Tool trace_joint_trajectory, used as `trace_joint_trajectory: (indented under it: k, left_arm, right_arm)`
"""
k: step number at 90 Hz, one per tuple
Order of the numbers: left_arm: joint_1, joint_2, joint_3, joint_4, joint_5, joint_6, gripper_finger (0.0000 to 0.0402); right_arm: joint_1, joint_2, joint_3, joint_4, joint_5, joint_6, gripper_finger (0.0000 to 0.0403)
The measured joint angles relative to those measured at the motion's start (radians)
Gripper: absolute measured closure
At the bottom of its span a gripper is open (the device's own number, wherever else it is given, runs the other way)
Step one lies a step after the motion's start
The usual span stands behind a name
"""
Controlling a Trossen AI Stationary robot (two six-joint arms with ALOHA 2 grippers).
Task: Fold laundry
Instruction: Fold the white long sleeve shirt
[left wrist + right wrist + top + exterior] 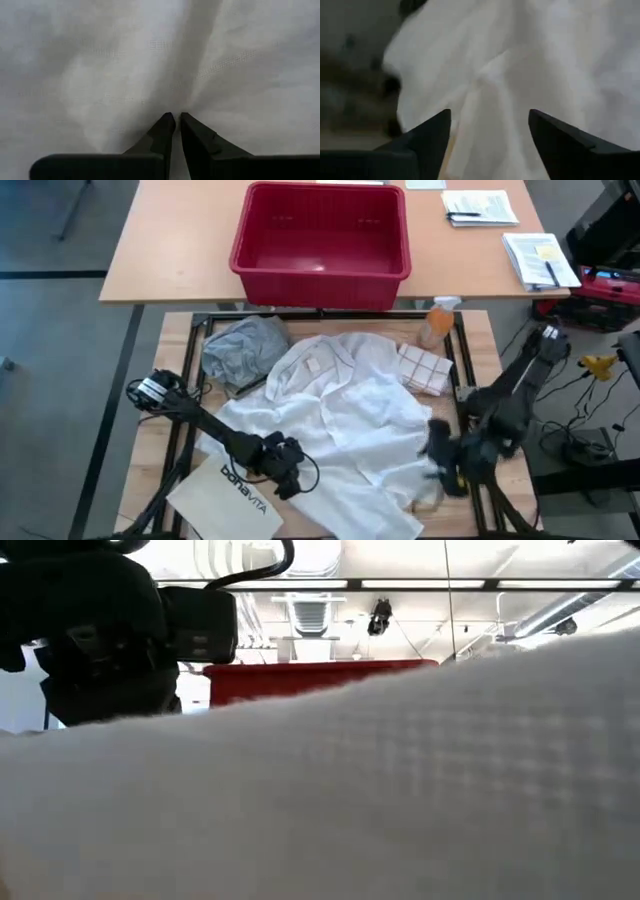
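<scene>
The large white shirt (pixel 340 405) lies spread and rumpled across the middle of the table. It also fills the lower part of the low view (pixel 400 800). A grey T-shirt (pixel 245 348) lies bunched at the far left beside it. A bit of tan tabletop (pixel 428 498) peeks out under the shirt's near right edge. My left gripper (pixel 285 470) (pixel 177 117) is at the shirt's near left edge, shut on the cloth. My right gripper (pixel 440 455) (pixel 490 117) is at the shirt's near right edge. It is open, with a fold of white cloth (pixel 495 75) ahead of its fingers. My left gripper pinches the white shirt near its near left edge (pixel 176 102) between its two fingertips, coming from the table's left side. Creases in the cloth run together toward the fingertips. One layer or several, I cannot tell. The shirt rests on the table.
A stiff white bag printed "bonavita" (pixel 228 492) lies at the near left, partly under my left arm. A checked cloth (pixel 424 370) and an orange spray bottle (pixel 437 323) are at the far right. A red basket (pixel 320 240) stands on the table beyond.
</scene>
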Motion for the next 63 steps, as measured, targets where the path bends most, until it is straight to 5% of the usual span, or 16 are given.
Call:
trace_joint_trajectory:
  k: [17,41,63]
  left_arm:
    - [0.001,-0.038,-0.005,0.015,0.0,0.098,0.0377]
    - [-0.007,-0.081,-0.005,0.05,-0.004,0.15,0.0377]
    - [-0.014,-0.118,-0.003,0.1,-0.002,0.162,0.0377]
  right_arm:
    - [0.135,0.258,0.016,0.122,-0.121,0.004,0.0206]
    - [0.164,0.56,0.16,0.182,0.016,-0.087,0.0223]
    - [0.152,0.707,0.283,-0.05,0.19,-0.072,0.0229]
